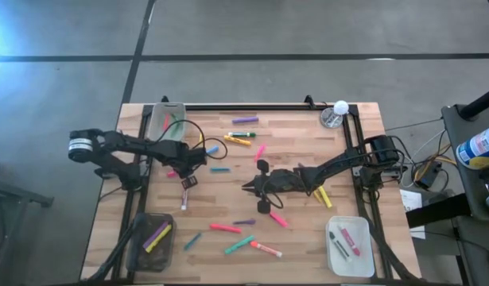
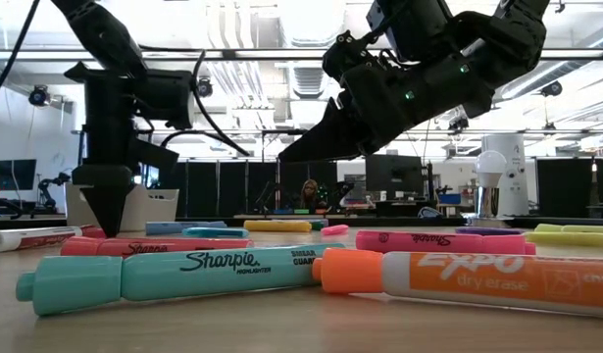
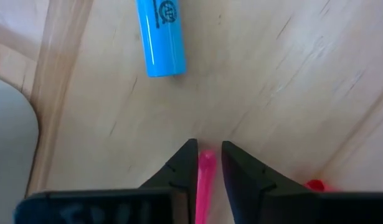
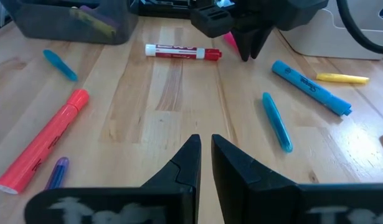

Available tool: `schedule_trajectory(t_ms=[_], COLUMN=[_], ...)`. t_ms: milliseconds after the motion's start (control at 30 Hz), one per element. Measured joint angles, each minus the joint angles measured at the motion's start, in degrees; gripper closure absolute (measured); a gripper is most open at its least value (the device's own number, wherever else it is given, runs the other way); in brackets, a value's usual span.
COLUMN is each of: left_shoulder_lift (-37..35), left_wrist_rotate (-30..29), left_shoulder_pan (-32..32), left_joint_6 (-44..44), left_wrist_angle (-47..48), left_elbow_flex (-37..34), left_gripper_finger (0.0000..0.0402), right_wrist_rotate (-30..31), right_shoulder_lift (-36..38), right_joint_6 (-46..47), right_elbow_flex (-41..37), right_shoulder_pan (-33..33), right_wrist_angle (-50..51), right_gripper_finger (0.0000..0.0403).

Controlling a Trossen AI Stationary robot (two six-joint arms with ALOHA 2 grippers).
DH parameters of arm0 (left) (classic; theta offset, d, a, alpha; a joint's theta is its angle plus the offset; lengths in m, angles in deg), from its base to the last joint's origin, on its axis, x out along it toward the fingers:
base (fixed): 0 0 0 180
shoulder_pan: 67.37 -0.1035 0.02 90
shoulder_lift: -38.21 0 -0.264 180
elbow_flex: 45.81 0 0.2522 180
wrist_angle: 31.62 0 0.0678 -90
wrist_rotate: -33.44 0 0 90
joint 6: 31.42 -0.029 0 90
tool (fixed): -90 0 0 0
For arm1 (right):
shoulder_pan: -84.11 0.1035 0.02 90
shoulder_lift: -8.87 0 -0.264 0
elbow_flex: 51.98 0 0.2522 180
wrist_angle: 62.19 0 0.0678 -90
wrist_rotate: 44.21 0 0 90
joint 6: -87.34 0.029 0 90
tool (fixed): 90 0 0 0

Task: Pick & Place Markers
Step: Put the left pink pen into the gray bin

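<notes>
One pink marker (image 3: 205, 180) is bracketed by the narrowly parted fingers of the left gripper (image 3: 208, 163), which points down at the wooden table (image 1: 308, 151) near its left side. A slip could follow if the jaws pinch only the marker's end, letting it pivot or roll free. A blue marker (image 3: 160, 37) lies near, clear of the fingers. The right gripper (image 4: 203, 155), nearly closed and empty, hovers low over the table's middle, with other markers scattered around.
</notes>
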Motion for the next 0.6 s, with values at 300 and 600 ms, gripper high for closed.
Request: schedule_trajectory(t_ms=[300, 600], left_shoulder_lift=[0.33, 0.22], left_wrist_rotate=[-0.53, -7.96], left_shoulder_pan=[-0.44, -0.77], left_joint_6=[-0.02, -0.77], left_wrist_angle=[0.12, 4.30], left_elbow_flex=[0.04, 5.05], left_gripper_finger=[0.0377, 0.0388], right_wrist_rotate=[0.00, 0.02], right_shoulder_lift=[0.00, 0.00], right_joint_6=[0.15, 0.15], right_elbow_flex=[-0.02, -0.02], right_shoulder_pan=[0.00, -0.01], right_wrist_angle=[0.00, 0.00], right_gripper_finger=[0.0371, 0.0371])
